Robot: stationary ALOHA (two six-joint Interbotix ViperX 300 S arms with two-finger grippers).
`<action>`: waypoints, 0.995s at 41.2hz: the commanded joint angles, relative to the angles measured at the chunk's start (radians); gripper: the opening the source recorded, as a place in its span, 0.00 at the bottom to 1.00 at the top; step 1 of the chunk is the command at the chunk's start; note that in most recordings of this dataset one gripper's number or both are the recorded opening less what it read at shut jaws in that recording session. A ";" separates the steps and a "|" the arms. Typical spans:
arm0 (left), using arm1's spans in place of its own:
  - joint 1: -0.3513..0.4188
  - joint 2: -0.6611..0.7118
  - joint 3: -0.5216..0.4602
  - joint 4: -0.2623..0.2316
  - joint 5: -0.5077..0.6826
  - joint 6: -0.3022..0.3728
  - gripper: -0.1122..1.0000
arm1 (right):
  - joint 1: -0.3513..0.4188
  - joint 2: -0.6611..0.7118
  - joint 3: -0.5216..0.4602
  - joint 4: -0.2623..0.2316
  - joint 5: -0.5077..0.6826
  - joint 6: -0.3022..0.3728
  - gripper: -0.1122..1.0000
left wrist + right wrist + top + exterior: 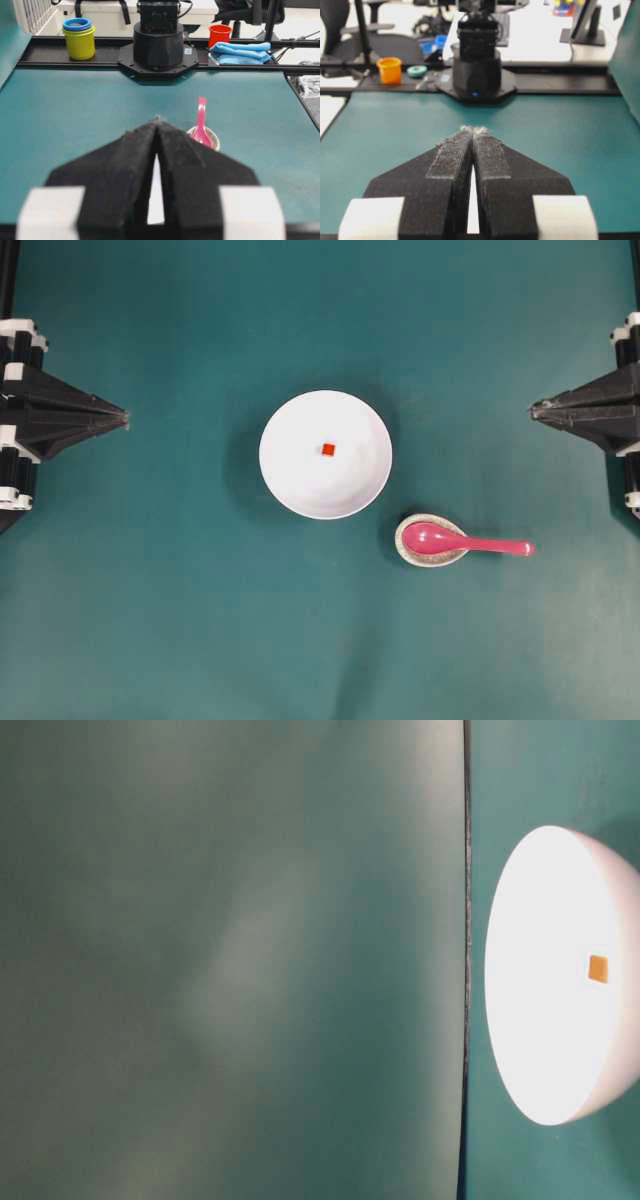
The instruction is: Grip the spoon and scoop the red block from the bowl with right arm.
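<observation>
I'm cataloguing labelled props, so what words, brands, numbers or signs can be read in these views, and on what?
None can be read.
The bowl, red block, spoon and small speckled dish carry no print.
The yellow cup, red cup and orange cup behind the table show no legible marks.
A small pale sticker on the far arm's base is too small to read.

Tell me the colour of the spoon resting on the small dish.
Magenta-pink spoon; clearest in the overhead view, scoop on the speckled dish.
</observation>
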 commanded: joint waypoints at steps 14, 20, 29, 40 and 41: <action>0.000 0.012 -0.074 0.012 0.175 -0.005 0.10 | 0.000 0.006 -0.078 0.012 0.170 0.025 0.10; 0.000 0.014 -0.074 0.012 0.176 -0.006 0.10 | 0.002 -0.005 -0.091 0.011 0.175 0.025 0.10; 0.000 0.014 -0.074 0.012 0.176 -0.006 0.10 | 0.005 -0.012 -0.097 0.017 0.176 0.031 0.11; 0.000 0.014 -0.074 0.012 0.176 -0.028 0.10 | 0.006 -0.008 -0.098 0.037 0.183 0.106 0.42; 0.000 0.012 -0.074 0.012 0.176 -0.028 0.10 | 0.006 -0.008 -0.097 0.037 0.186 0.110 0.45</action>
